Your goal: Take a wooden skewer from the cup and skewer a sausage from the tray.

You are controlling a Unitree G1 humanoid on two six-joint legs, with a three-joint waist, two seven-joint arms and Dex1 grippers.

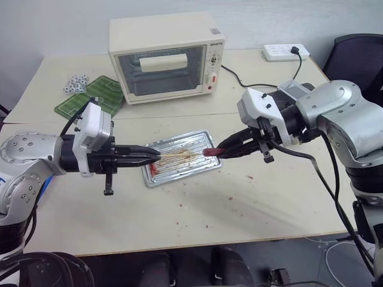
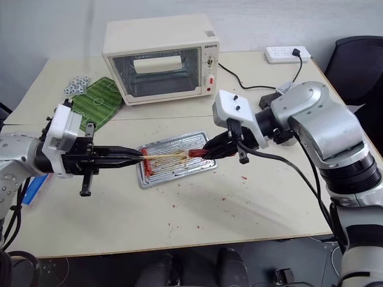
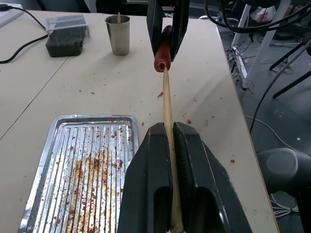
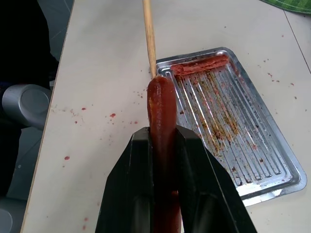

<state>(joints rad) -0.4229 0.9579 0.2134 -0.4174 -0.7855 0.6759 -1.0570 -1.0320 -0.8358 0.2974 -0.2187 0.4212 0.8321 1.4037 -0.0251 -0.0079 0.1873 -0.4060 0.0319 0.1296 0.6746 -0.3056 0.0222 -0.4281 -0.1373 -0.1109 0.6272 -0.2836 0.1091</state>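
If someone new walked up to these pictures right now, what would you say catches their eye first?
Above the greasy silver tray, the two grippers face each other: the left gripper is shut on a wooden skewer, and the right gripper is clamped on a red sausage, with the skewer's tip at the sausage's end. Behind them on the table stands a cream toaster oven, and red specks dot the tabletop.

You have bright, even overhead light and soft, faint shadows on the surface [image 1: 251, 203]. The tray [image 3: 73, 160] gives mild glare. Focus is sharp; wrist-view foregrounds are slightly soft.
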